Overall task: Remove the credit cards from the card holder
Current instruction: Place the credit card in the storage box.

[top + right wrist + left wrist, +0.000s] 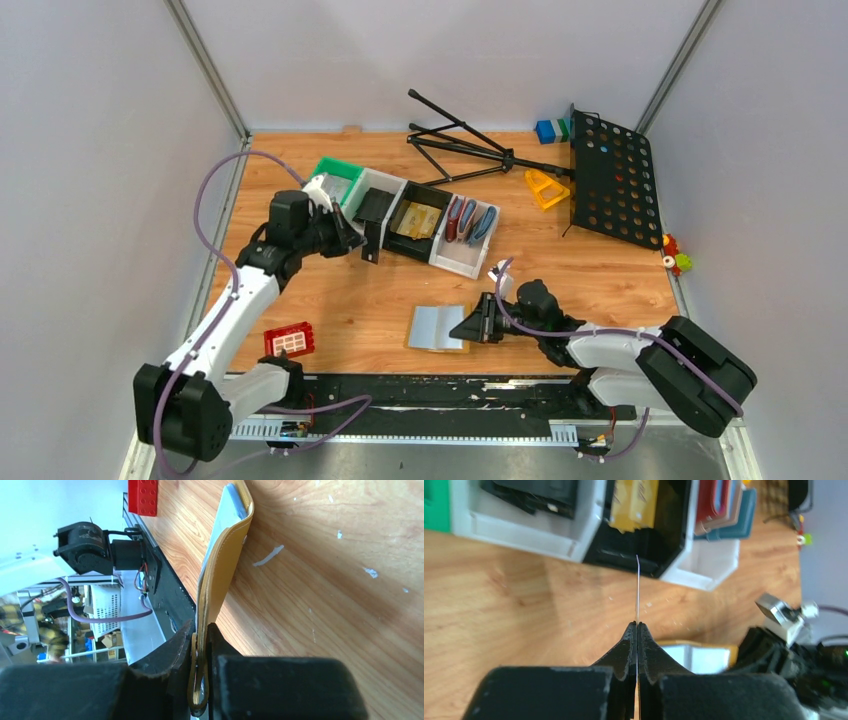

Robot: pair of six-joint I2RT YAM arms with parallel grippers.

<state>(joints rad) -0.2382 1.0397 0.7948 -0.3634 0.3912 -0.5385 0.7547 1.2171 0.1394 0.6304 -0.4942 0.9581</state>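
Left gripper (637,626) clamped on thin flat card (637,585), edge-on; right gripper (200,630) pinching mustard-yellow bifold holder (226,565).
Early release: likely drop short of white bin with black cards.

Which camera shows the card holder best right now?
Top external: the whole card holder is visible, spread open with its grey lining up. The right wrist view sees it only edge-on, its mustard edge pinched in the right gripper. The left wrist view catches just a blurred corner.

card holder (437,327): 1 | bins (338,168): 4 (one green, one black, two white) | red brick (289,340): 1
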